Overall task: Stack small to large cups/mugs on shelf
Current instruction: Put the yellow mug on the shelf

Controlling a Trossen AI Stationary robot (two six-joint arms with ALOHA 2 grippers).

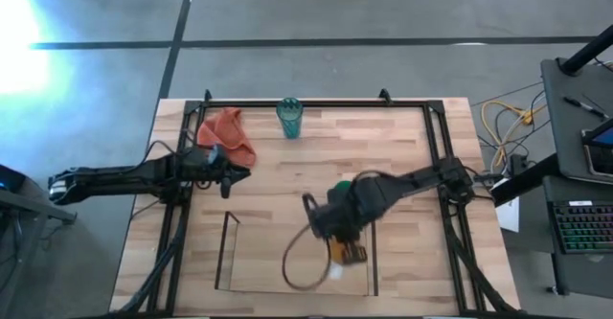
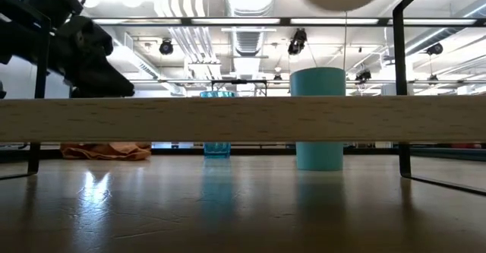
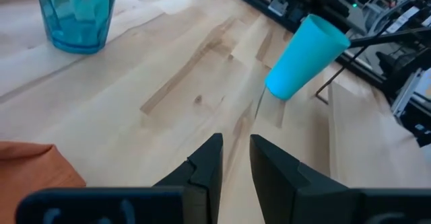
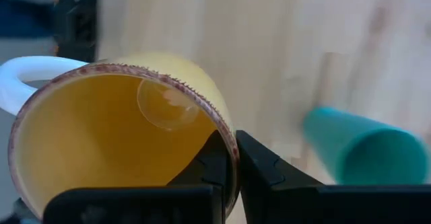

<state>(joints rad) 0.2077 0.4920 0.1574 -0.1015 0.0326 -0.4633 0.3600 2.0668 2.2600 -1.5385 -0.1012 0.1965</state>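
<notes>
My right gripper [image 1: 343, 250] is shut on a yellow mug [image 1: 347, 255] with a white handle [image 4: 20, 76], over the right part of the clear-walled shelf tray [image 1: 227, 252]. A small green-turquoise cup [image 3: 306, 56] stands on its base on the table just beyond the tray, partly under my right arm [image 1: 339, 190]. The ribbed teal tumbler [image 1: 289, 118] stands upright near the far edge. My left gripper [image 1: 228, 178] hangs open and empty over the table beside the red-orange cloth. My right gripper holds the mug by its rim [image 4: 231, 143], on the side opposite the handle. One finger [image 4: 212, 163] is inside the mug and the other [image 4: 262, 167] is outside. The mug is tipped, mouth toward the wrist camera, and lifted clear of the tray.
A red-orange cloth [image 1: 227, 137] lies crumpled at the far left. A black metal frame [image 1: 436, 156] runs along the table's sides and far edge. A dark cable loop [image 1: 299, 262] hangs from my right arm over the tray. Bare wood lies between tumbler and tray.
</notes>
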